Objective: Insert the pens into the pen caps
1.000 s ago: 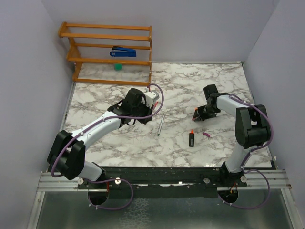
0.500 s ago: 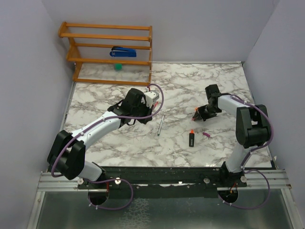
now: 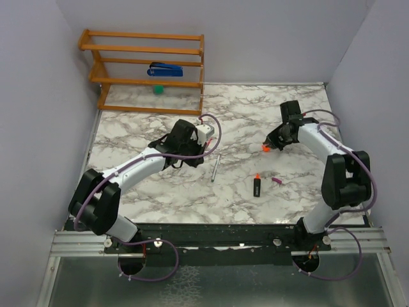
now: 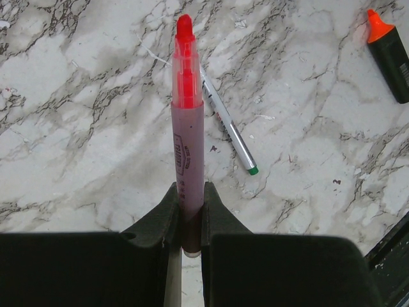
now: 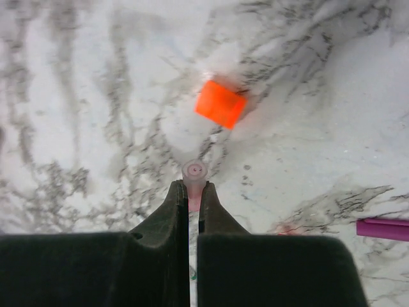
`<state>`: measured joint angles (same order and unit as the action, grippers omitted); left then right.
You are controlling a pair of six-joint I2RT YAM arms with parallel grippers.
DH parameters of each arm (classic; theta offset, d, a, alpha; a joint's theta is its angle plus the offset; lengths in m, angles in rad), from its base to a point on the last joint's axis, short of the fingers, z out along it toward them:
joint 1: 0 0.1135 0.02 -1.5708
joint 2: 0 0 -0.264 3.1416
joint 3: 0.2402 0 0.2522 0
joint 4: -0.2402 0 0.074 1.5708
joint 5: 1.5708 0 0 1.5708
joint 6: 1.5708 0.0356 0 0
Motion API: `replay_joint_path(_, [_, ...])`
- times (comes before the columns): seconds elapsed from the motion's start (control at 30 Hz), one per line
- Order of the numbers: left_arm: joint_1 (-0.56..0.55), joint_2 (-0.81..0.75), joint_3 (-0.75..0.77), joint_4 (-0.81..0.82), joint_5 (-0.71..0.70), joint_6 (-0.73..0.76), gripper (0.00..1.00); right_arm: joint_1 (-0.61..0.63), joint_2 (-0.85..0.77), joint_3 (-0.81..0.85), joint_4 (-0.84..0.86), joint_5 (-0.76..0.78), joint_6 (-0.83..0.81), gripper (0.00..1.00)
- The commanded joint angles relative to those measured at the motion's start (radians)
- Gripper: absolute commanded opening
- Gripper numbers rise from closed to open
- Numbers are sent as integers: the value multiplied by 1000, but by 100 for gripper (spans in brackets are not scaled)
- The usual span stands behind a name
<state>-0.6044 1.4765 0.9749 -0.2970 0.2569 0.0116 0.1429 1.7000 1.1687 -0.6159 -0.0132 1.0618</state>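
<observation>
Marble table (image 3: 192, 198): grey pen (image 3: 215, 167) lying mid-table, black marker (image 3: 257, 185) and magenta cap (image 3: 277, 181) twd near-right, orange cap (image 3: 265, 148) right of centre, wood rack (image 3: 128, 80) at far-left corner.

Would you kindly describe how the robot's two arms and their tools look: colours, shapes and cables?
The left arm and right arm have white links and bulky black joint housings. A purple cable loops along each. The left tool and right tool each have two matte black fingers narrowing toward the tips.

Marble-patterned table (image 3: 255, 109), pale lilac walls (image 3: 268, 38) — a wooden rack (image 3: 140, 36) at the back-left.
</observation>
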Motion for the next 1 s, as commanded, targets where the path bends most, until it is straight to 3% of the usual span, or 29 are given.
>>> replay_joint_path(0.0, [-8,13,52,20,-10,-8,0,13,-124,31,115,-3,-141,0])
replay_joint_path(0.2, [-8,17,90,91,74,-82,0,79,-226,-37,397,-56,-284,0])
replay_joint_path(0.37, [-8,24,99,207,193,-164,0,96,-253,-124,725,-268,-298,0])
replay_joint_path(0.57, [-8,40,85,371,234,-281,0,141,-241,-124,949,-454,-277,0])
replay_joint_path(0.77, [-8,53,56,475,272,-355,0,194,-253,-121,1072,-573,-290,0])
replay_joint_path(0.97, [-8,62,40,546,297,-402,0,213,-263,-94,1023,-564,-343,0])
